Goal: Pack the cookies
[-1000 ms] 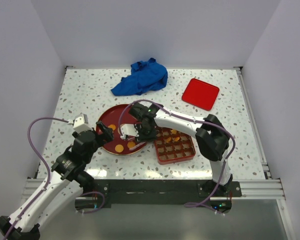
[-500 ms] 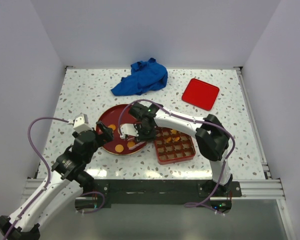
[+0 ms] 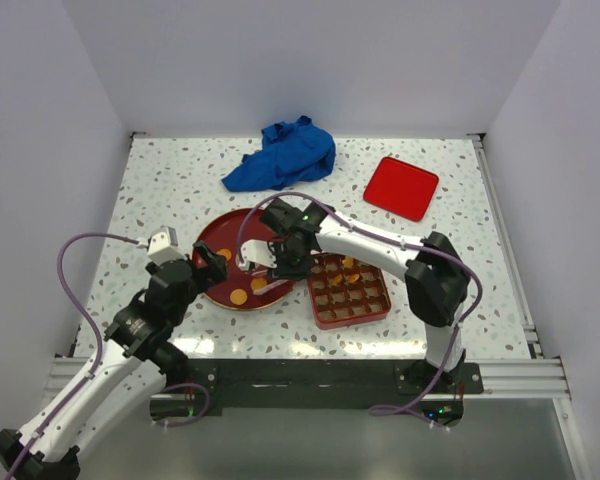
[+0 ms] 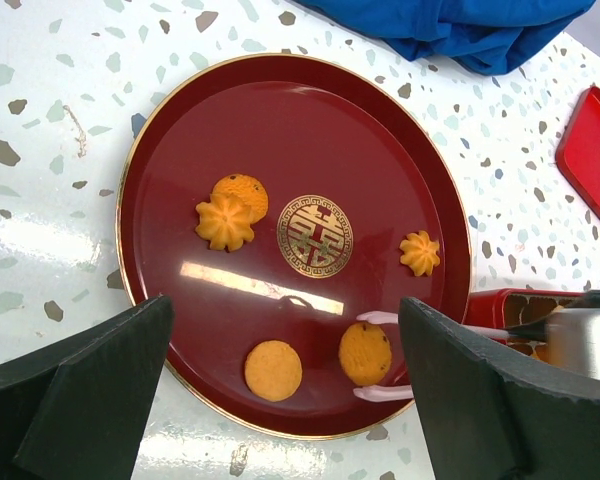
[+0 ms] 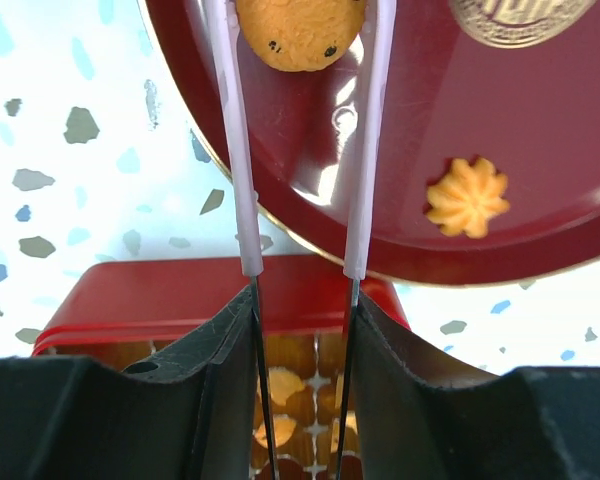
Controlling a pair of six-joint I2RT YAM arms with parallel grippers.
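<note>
The right claw (image 5: 298, 15) is clenching on 1 round cookie (image 5: 302, 40). Its 2 long white fingers (image 5: 230, 150) are pressing against the cookie's opposite sides while the cookie is lifted just above the dark red plate (image 4: 280, 110), close to the rim nearest the box. The left claw (image 4: 285, 320) is hanging fully released over the plate's near edge, holding nothing. 4 other cookies (image 4: 224, 222) are sitting on the plate: 2 touching each other left of the gold emblem (image 4: 315, 235), 1 flower-shaped to its right, and 1 round beside the grasped one. The gridded red box (image 3: 350, 295) is resting on the speckled surface (image 3: 160, 180) just beside the plate, with several cookies showing in its compartments.
</note>
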